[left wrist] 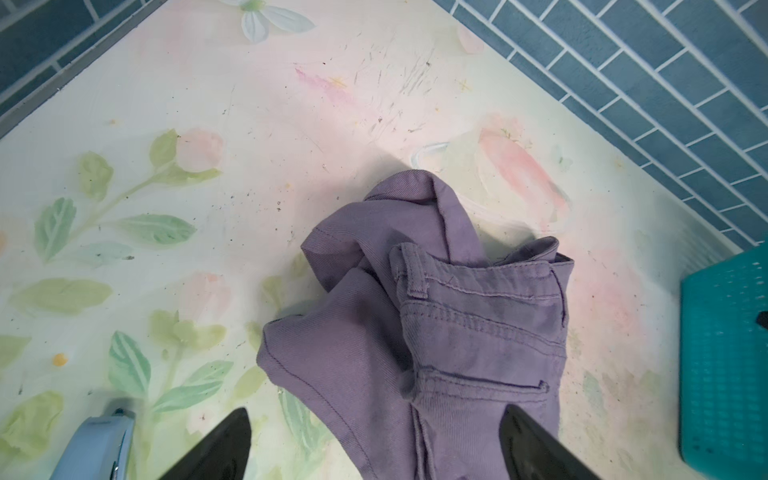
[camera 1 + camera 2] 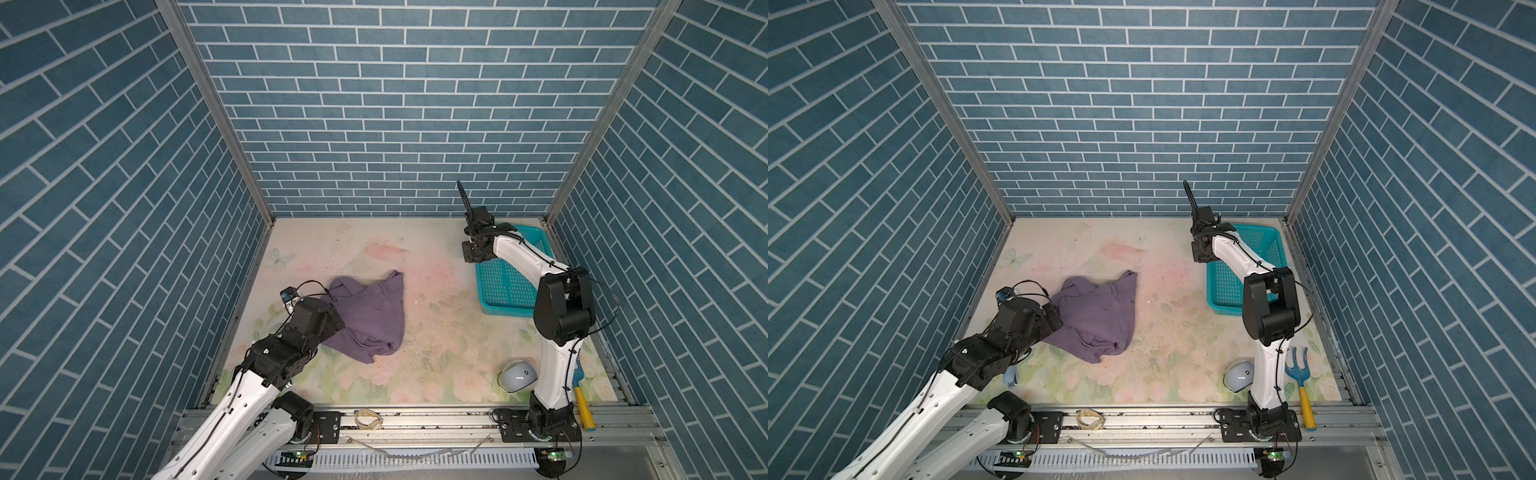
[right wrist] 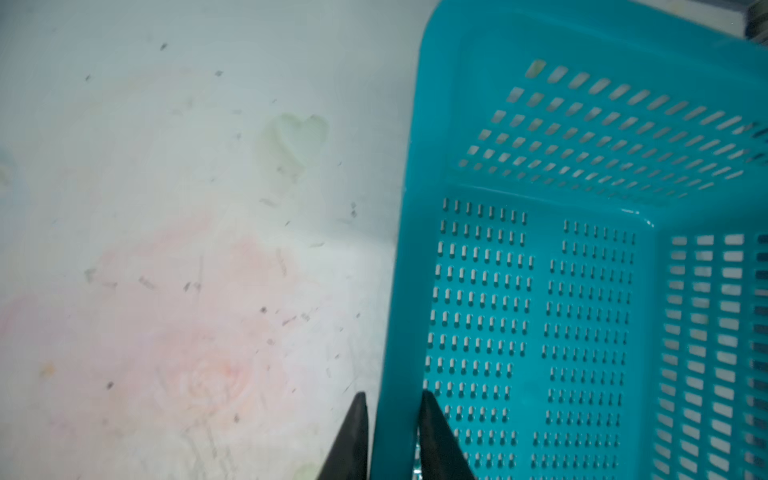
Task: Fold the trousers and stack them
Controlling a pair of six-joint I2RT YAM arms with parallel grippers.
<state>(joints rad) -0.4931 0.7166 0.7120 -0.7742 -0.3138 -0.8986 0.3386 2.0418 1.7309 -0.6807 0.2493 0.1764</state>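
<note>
Basket (image 3: pixel 409 249) wall pinched by right pincer (image 3: pixel 392 415), trousers (image 2: pixel 370 320) well apart

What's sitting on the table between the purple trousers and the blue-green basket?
Nothing: in both top views the stretch of table between the trousers and the basket is bare, only flower print and a few small specks.

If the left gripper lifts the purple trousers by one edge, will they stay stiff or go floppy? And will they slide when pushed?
Probably floppy: the trousers lie crumpled in soft folds, so the free part would likely hang and drag. If pushed, they would likely bunch up rather than slide as one piece. The stitched waistband looks thicker and may give the firmest hold.
</note>
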